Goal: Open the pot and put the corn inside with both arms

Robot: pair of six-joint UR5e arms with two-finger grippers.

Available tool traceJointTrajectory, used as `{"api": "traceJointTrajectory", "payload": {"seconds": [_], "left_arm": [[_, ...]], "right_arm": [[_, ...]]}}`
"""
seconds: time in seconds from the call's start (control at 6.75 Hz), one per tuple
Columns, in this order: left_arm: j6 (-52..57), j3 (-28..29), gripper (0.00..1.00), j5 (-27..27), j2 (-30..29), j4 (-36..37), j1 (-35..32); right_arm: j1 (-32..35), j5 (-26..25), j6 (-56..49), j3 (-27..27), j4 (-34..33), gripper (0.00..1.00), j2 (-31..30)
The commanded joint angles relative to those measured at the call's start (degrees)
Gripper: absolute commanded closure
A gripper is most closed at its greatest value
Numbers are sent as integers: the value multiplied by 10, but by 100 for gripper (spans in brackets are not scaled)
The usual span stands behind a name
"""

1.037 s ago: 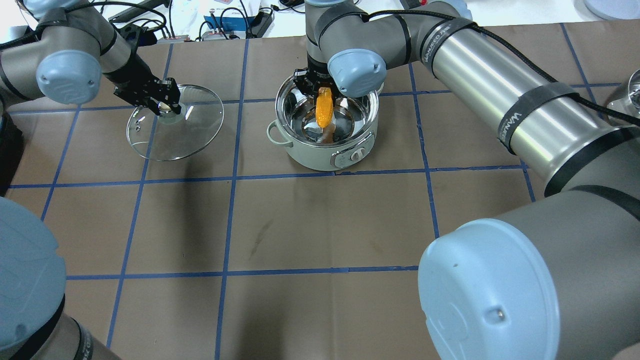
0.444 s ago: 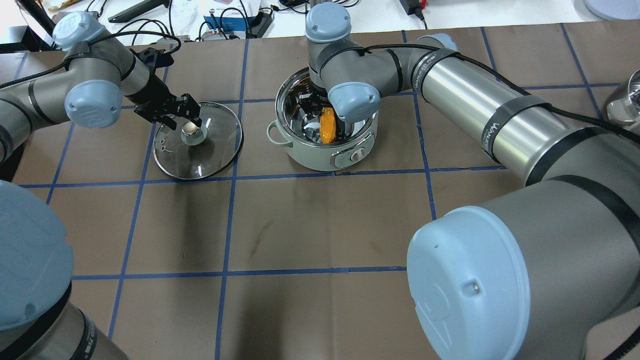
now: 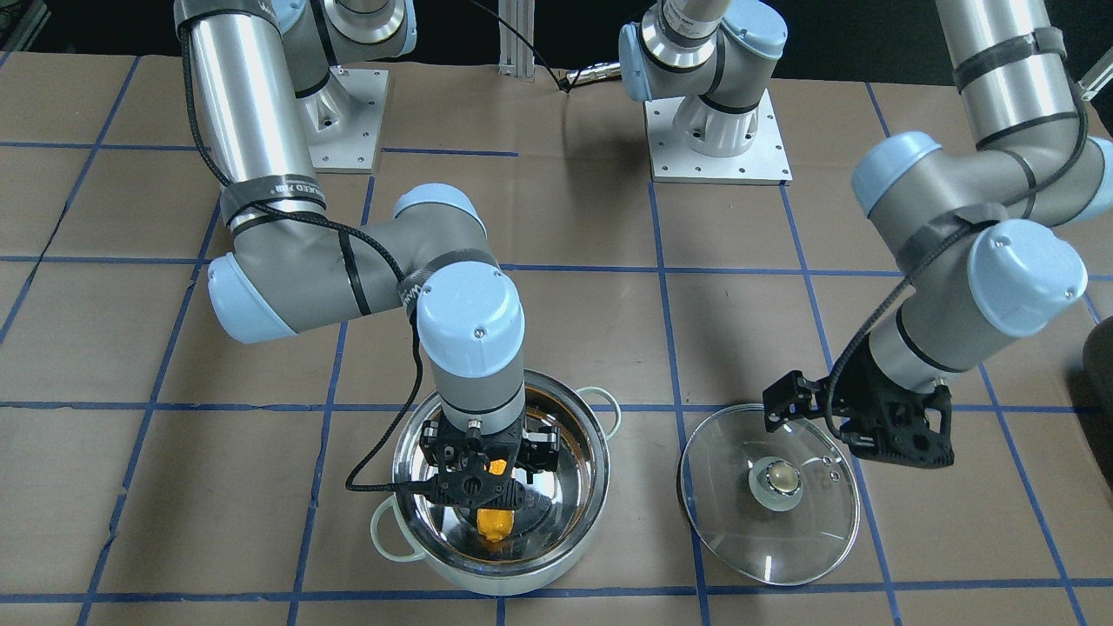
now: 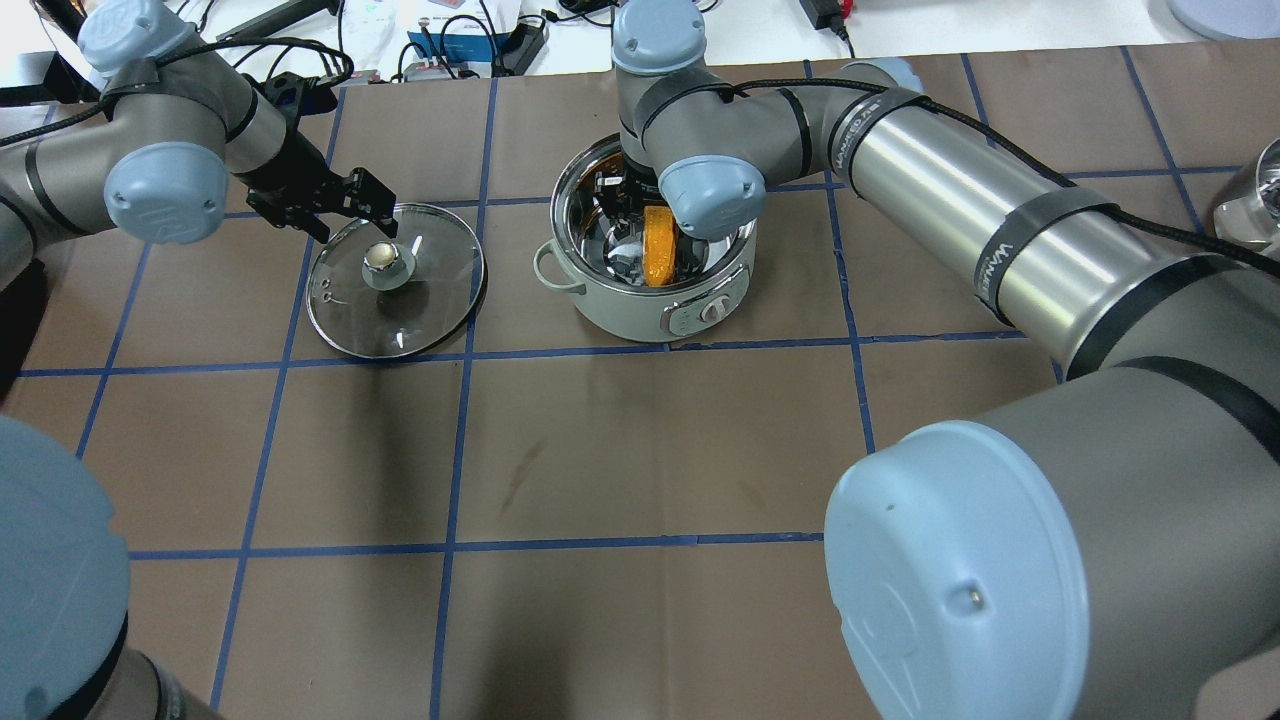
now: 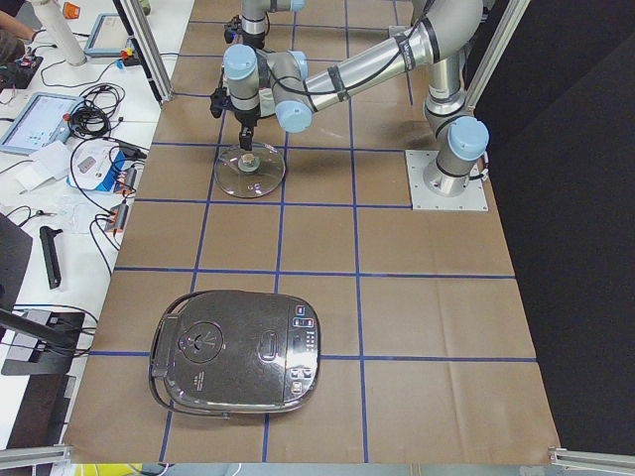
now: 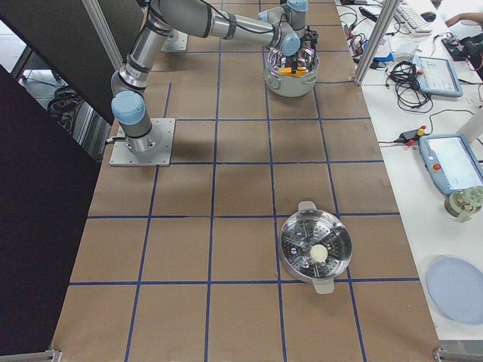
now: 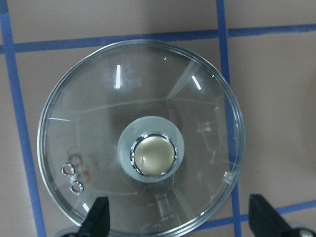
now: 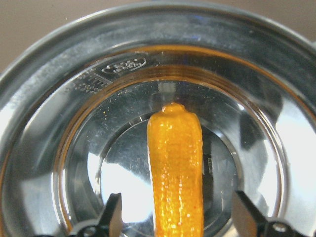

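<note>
- While the corn (image 8: 175,168) lies inside the pot (image 4: 620,312), the right gripper (image 8: 177,215) hangs over it with jaws spread.
- Left gripper (image 7: 180,217) hovers, jaws open, above the lid (image 7: 98,98) on the tabletop (image 4: 640,450).
- Placement looks done; next, the right arm should rise straight out of the pot.

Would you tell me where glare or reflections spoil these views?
Right wrist view: the pot wall mirrors the corn as an orange ring, with bright white patches on its floor; left wrist view: thin white streaks of glare on the glass lid.
</note>
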Motion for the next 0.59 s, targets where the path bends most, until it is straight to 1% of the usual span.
{"api": "traceJointTrajectory", "payload": {"seconds": [0.0,0.15,0.3,0.44], "left_arm": [[-39,28,0,62,106,-132,-53],[-45,57,0,58,112,-186,-68],[-49,65,0,57,107,-198,-74],[-49,62,0,58,120,-217,-75]], "right_arm": [[-34,0,-17,1,107,0,-102],[-69,2,-34,1,188,0,-166],[-98,3,-63,4,260,0,-214],[-123,2,-81,4,330,1,-250]]}}
